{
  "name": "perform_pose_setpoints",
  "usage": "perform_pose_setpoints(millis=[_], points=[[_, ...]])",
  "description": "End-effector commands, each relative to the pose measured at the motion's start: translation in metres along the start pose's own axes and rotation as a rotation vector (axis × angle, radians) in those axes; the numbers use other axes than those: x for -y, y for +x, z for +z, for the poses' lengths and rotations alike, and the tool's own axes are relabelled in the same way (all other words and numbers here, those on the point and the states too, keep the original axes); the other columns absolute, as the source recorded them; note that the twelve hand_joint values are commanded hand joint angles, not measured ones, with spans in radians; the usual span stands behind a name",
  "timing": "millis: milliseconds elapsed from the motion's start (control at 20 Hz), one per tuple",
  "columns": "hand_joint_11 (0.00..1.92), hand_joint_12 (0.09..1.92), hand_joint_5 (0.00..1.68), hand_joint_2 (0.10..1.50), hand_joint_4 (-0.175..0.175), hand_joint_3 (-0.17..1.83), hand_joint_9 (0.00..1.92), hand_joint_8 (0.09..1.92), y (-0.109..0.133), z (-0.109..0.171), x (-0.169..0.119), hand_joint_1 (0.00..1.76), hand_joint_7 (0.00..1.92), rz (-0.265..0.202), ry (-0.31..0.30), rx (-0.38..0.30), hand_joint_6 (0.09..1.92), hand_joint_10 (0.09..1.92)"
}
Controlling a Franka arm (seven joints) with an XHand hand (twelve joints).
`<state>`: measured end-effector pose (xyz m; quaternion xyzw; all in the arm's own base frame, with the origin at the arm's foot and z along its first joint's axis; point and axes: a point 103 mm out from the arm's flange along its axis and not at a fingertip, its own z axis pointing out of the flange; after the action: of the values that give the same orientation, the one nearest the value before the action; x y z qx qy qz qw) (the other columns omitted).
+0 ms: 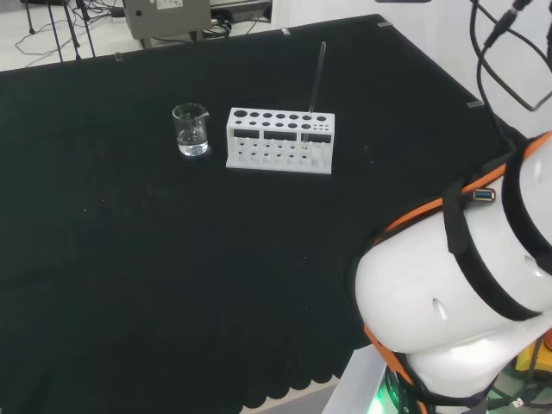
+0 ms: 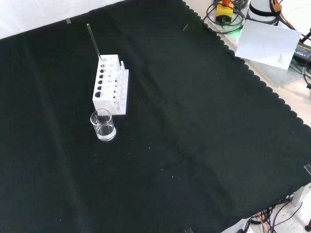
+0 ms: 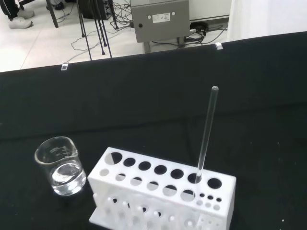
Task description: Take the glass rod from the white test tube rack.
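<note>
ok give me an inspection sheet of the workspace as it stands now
surface: black cloth, bare apart from the ware
job's things: glass rod stands tilted in a hole at one end of the white rack
clutter: small beaker beside the rack, clear liquid in it
hand: cannot tell
cables: loose cables past the cloth's scalloped edge, front view
surroundings: grey box and stand legs on the floor behind

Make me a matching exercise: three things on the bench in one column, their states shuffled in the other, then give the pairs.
Things:
1. glass rod
2. beaker
3. white test tube rack

States:
A. stands beside the rack's end, with clear liquid at its bottom
B. leans from a hole near one end of the rack
C. holds one of the other two, its holes facing up

Pairs: 1-B, 2-A, 3-C
</note>
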<state>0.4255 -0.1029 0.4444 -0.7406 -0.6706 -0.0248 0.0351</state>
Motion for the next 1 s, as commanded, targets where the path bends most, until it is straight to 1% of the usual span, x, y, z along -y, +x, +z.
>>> perform_pose_setpoints(millis=[50,100,150,200,300,450,600,750,1000], points=[[0.93,1.25,0.31,1.23,-0.175,-0.17,0.98,1.06,-0.032,0.017,-0.041,0.72,0.68,-0.038,0.001,-0.011,0.63,0.98],[0.94,1.25,0.31,1.23,-0.175,-0.17,0.98,1.06,-0.038,0.016,-0.045,0.72,0.69,0.102,0.001,-0.139,0.65,0.98],[0.95,1.25,0.32,1.23,-0.175,-0.17,1.00,1.06,-0.042,0.017,-0.050,0.72,0.69,0.084,0.023,-0.123,0.67,0.97],[0.96,1.25,0.32,1.23,-0.175,-0.17,1.01,1.07,-0.048,0.021,-0.053,0.73,0.70,0.063,0.025,-0.110,0.69,0.97],[0.97,1.25,0.34,1.23,-0.175,-0.17,1.02,1.07,-0.055,0.032,-0.061,0.74,0.72,0.040,0.026,-0.079,0.72,0.97],[0.99,1.25,0.35,1.23,-0.175,-0.17,1.05,1.07,-0.053,0.046,-0.079,0.75,0.74,0.024,0.024,-0.041,0.76,0.97],[1.01,1.25,0.36,1.23,-0.175,-0.17,1.06,1.07,-0.049,0.055,-0.093,0.76,0.76,-0.004,0.020,-0.010,0.78,0.97],[1.04,1.25,0.38,1.23,-0.175,-0.17,1.09,1.08,-0.048,0.065,-0.105,0.76,0.79,-0.024,0.023,-0.001,0.81,0.98],[1.08,1.25,0.41,1.23,-0.175,-0.17,1.13,1.09,-0.051,0.084,-0.116,0.76,0.83,-0.054,0.037,-0.009,0.83,1.00]])
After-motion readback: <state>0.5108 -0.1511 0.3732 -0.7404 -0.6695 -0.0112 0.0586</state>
